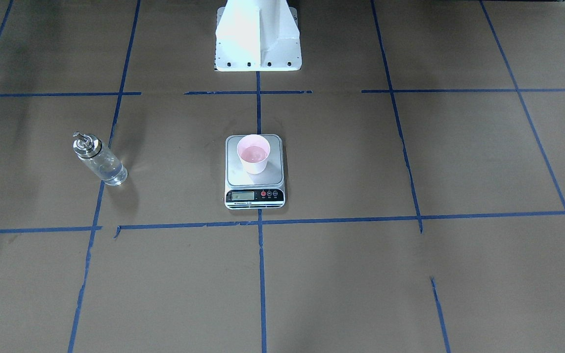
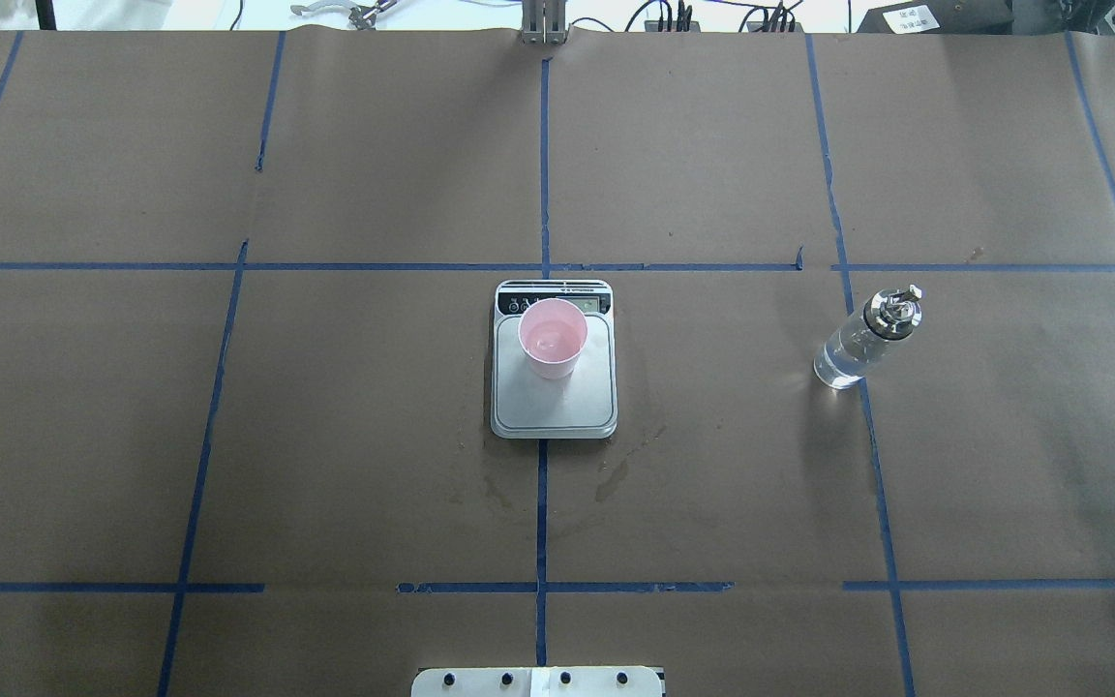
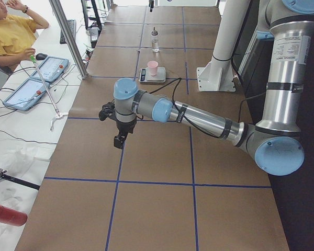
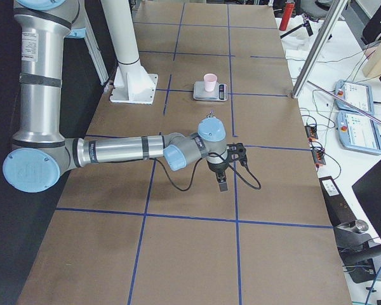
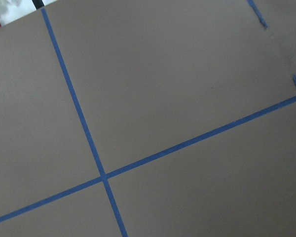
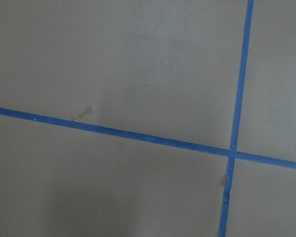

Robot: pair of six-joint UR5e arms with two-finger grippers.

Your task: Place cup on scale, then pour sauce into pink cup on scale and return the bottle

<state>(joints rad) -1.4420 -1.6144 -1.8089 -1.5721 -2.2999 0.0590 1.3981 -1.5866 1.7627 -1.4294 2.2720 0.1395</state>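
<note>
Cup (image 1: 253, 154) on scale (image 1: 275, 179), seemingly filled; bottle (image 1: 100, 159) upright, far from right gripper (image 4: 221, 184) and left gripper (image 3: 119, 140); cannot tell either's finger spread; task looks finished

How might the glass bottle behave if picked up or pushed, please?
The bottle looks like smooth glass, so probably slippery and breakable. It stands tall on a narrow base, so a high push might tip it. Its liquid likely adds weight.

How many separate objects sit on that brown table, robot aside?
3: the scale in the middle, the pink cup standing on its platform, and the glass bottle standing apart, toward the robot's right. Nothing seems hidden.
</note>
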